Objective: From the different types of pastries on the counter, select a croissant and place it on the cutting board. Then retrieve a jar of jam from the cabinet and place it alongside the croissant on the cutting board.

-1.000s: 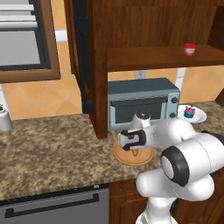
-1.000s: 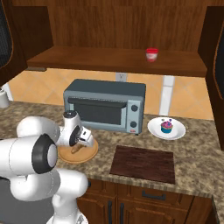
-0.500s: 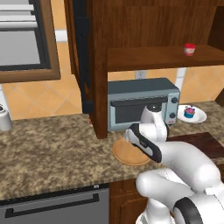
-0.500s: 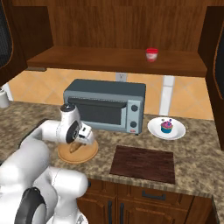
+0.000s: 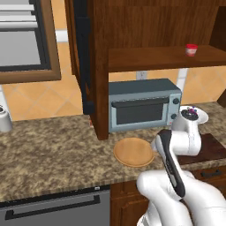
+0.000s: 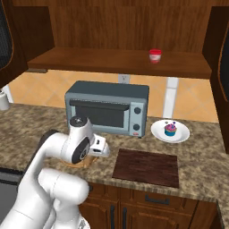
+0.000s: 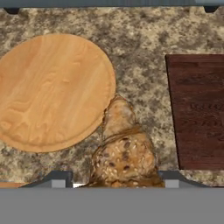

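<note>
Claw [image 7: 113, 183] clamped on croissant [image 7: 122, 153], over bare counter [image 7: 144, 48] between round wooden plate [image 7: 50, 92] edge and cutting board [image 7: 199, 109] edge.

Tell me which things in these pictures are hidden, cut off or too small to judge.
- Gripper: in the hand view the bottom edge cuts off all but its finger pads, which grip the croissant.
- Croissant: the arm hides it in the left base view and partly in the right base view.
- Round wooden plate: mostly behind the arm in the right base view.
- Cutting board: partly covered by the arm in the left base view.
- Jar of jam: too small to read its label.
</note>
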Motion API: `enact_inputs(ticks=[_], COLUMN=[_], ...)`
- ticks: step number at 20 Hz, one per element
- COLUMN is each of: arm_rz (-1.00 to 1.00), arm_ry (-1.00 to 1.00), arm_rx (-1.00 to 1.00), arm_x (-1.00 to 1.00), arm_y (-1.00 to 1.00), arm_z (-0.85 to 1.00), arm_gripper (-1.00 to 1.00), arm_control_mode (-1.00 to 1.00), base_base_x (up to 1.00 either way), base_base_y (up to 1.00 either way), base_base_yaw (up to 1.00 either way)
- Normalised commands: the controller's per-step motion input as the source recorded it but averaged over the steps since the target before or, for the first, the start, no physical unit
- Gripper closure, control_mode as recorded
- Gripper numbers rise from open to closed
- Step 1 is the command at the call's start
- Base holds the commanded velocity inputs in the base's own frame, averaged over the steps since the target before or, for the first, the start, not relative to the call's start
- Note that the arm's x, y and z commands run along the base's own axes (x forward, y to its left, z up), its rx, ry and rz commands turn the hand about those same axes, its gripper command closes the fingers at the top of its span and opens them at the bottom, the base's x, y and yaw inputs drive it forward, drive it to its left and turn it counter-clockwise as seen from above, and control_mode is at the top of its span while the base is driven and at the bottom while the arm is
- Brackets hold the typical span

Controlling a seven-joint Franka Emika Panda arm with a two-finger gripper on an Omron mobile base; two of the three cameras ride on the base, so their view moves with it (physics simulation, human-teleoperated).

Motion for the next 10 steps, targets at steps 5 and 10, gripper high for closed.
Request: enact_inputs(ticks=[5,10], arm_rz=[0.08,0.01], arm_ry=[-0.01,0.0], arm_rx=[-0.01,0.0], arm_x=[-0.06,0.62], arm_y=[-0.94,-0.93], arm_z=[0.26,0.0], arm_gripper=[1.0,1.0], arm_control_mode=[-1.0,-1.0], base_base_x=[0.0,0.0], base_base_y=[0.0,0.0], base_base_yaw=[0.0,0.0])
